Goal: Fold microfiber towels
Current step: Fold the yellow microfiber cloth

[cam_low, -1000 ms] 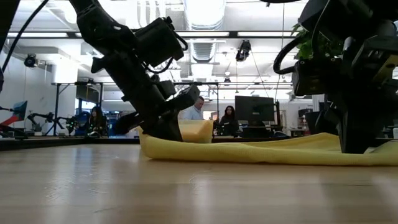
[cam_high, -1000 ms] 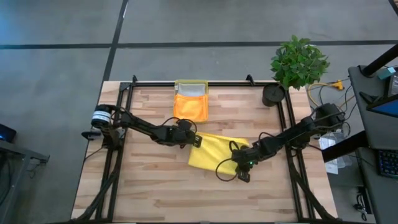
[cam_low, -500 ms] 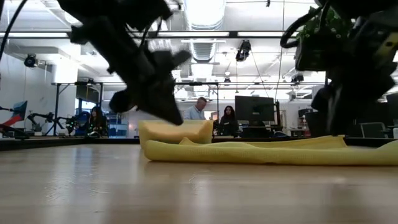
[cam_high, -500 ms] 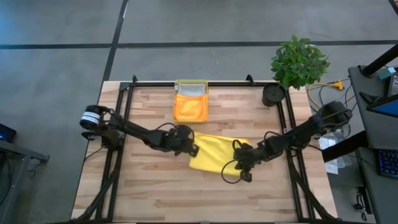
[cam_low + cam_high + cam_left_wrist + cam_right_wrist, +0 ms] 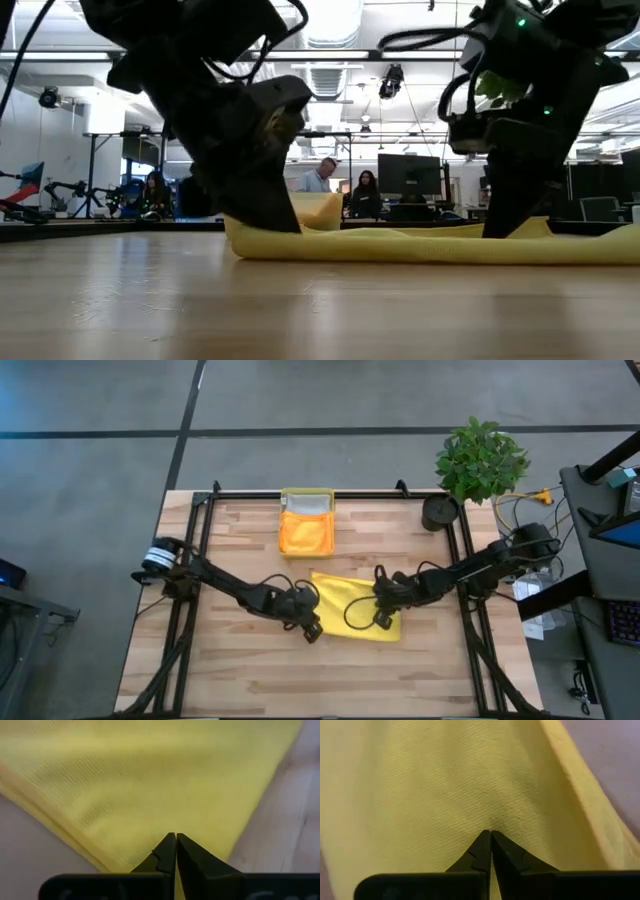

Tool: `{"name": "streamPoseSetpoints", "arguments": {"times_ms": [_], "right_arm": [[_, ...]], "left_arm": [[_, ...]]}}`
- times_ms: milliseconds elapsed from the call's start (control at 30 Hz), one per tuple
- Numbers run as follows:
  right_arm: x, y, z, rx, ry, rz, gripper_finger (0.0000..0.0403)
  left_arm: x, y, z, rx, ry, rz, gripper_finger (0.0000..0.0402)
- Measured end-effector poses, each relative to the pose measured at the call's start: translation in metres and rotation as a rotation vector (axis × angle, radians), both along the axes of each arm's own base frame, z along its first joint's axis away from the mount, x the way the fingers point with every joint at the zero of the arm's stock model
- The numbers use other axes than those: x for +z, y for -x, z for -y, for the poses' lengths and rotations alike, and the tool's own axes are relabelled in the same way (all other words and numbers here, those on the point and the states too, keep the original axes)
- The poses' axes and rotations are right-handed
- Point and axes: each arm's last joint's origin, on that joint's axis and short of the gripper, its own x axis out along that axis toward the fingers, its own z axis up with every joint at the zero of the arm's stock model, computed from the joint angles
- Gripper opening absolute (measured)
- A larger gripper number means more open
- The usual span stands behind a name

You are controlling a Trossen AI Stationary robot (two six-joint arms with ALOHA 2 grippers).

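High view: yellow towel (image 5: 352,617) centre frame on worktop (image 5: 230,680), long axis left-right, pinched at lower left by left gripper (image 5: 311,631), at right by right gripper (image 5: 382,592); orange towel (image 5: 306,532) in tray (image 5: 307,493), upper centre. Low view: same towel (image 5: 430,245) flat. Wrist views: fingers (image 5: 167,851) pressed together on cloth; likewise right fingers (image 5: 483,847).

Robotics lab, open hall behind the table (image 5: 300,300), ceiling ducts (image 5: 325,60), monitor (image 5: 410,178) beyond it, people (image 5: 320,175) seated, another arm (image 5: 70,190) far left
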Motion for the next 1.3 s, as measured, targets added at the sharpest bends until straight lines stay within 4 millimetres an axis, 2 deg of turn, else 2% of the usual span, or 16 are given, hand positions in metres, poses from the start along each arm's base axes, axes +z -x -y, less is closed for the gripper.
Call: {"name": "streamPoseSetpoints", "arguments": {"times_ms": [100, 300, 400, 567, 800, 967, 1133, 1300], "right_arm": [[-0.002, 0.000, 0.007, -0.043, -0.003, -0.022, 0.0011], [0.000, 0.001, 0.009, -0.053, -0.004, -0.025, 0.0011], [0.008, 0.004, 0.008, -0.046, -0.011, 0.005, 0.0011], [0.032, 0.009, 0.002, -0.008, -0.036, 0.117, 0.0011], [0.065, 0.020, -0.026, 0.165, -0.075, 0.315, 0.0011], [0.078, 0.035, -0.047, 0.254, -0.130, 0.373, 0.0011], [0.079, 0.047, -0.065, 0.275, -0.199, 0.361, 0.0011], [0.073, 0.052, -0.078, 0.266, -0.200, 0.341, 0.0011]], "left_arm": [[-0.008, -0.004, 0.008, -0.042, 0.035, -0.031, 0.0000], [-0.011, -0.005, 0.023, -0.050, 0.062, -0.055, 0.0000], [-0.004, -0.001, 0.027, -0.066, 0.065, -0.048, 0.0000], [0.021, 0.004, 0.030, -0.079, 0.075, 0.014, 0.0000], [0.051, 0.012, 0.041, -0.253, -0.037, 0.119, 0.0000], [0.071, 0.020, 0.059, -0.380, -0.043, 0.179, 0.0000], [0.073, 0.029, 0.072, -0.426, -0.029, 0.177, 0.0000], [0.072, 0.027, 0.069, -0.364, 0.020, 0.165, 0.0003]]}}
